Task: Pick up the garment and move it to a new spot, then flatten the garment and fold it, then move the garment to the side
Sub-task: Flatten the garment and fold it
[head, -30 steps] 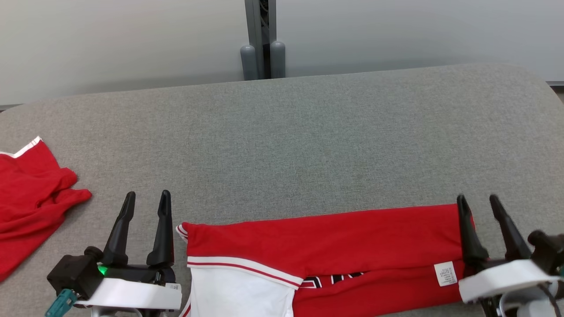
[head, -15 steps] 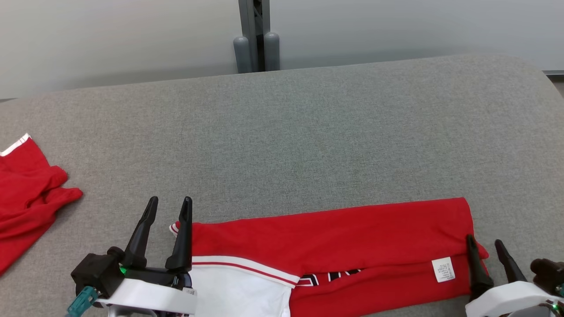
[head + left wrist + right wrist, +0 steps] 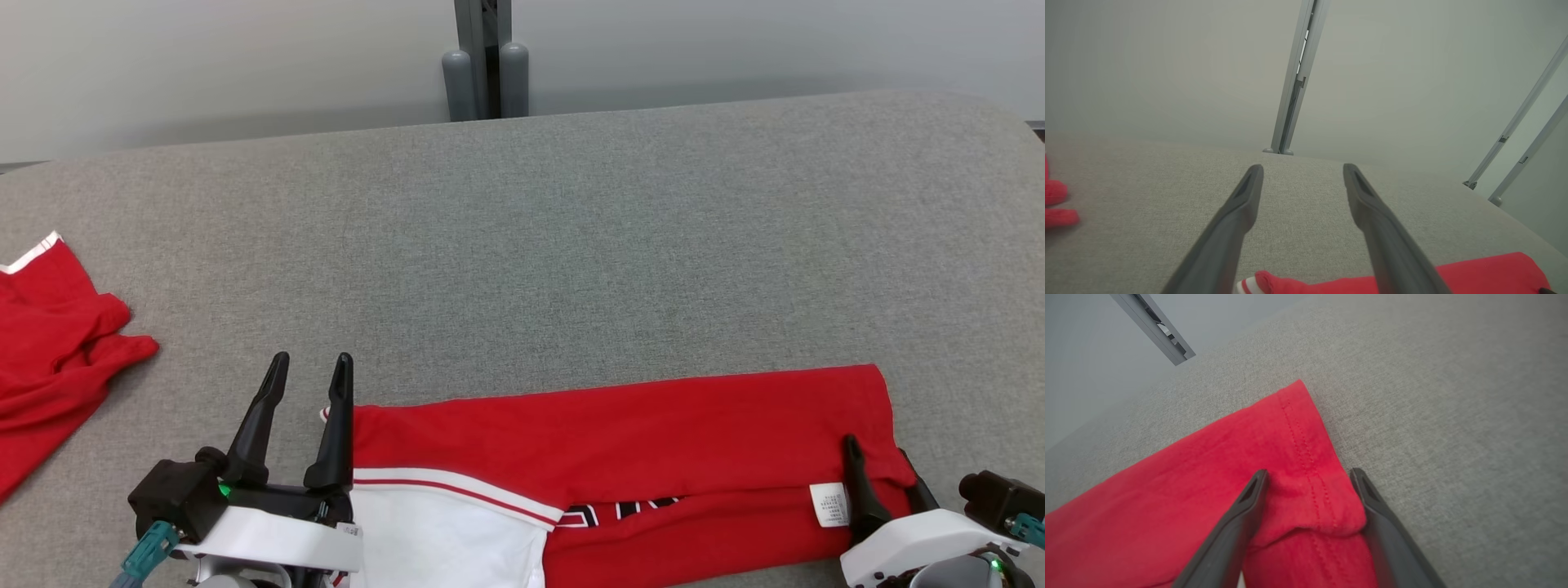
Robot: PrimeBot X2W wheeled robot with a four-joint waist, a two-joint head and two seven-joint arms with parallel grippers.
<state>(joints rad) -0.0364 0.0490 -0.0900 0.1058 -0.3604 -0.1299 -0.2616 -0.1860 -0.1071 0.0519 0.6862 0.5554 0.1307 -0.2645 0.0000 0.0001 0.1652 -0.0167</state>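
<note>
Jaws wide, one garment (image 3: 620, 433), one red cloth (image 3: 49, 343)

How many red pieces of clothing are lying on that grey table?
2. A folded red-and-white jersey lies along the near edge of the grey fabric table; a crumpled red cloth sits at the left edge, partly out of frame. Others may be hidden.

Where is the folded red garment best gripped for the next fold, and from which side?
Probably the stitched hem at the right end of the garment, coming from the robot's side. There the layers bulge up off the table, and the open right end effector straddles them.
</note>
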